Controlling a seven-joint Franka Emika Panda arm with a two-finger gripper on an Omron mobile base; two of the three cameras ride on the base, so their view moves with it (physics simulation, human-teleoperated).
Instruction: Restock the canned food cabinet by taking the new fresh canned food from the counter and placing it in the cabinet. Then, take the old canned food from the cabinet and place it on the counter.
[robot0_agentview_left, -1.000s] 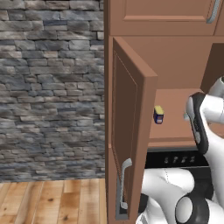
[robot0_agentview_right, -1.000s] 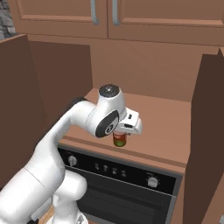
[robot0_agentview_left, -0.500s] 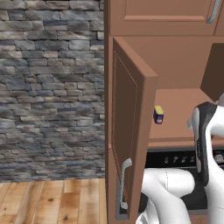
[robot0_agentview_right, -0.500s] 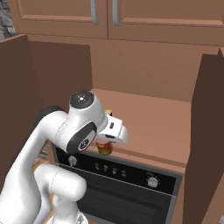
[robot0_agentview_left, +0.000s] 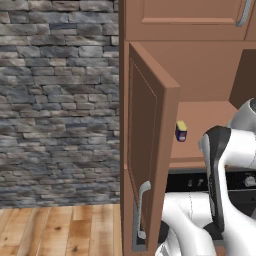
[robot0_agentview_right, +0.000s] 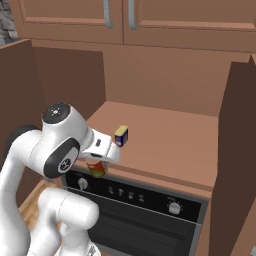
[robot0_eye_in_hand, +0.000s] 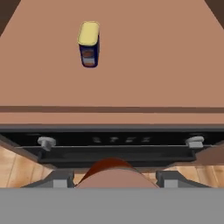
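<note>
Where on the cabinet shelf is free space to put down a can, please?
The shelf is bare to the right of the blue-and-yellow can, up to the open right door, and also behind the can toward the back wall. The front left edge is bare too: the tool hangs out in front of the shelf holding the red can.
</note>
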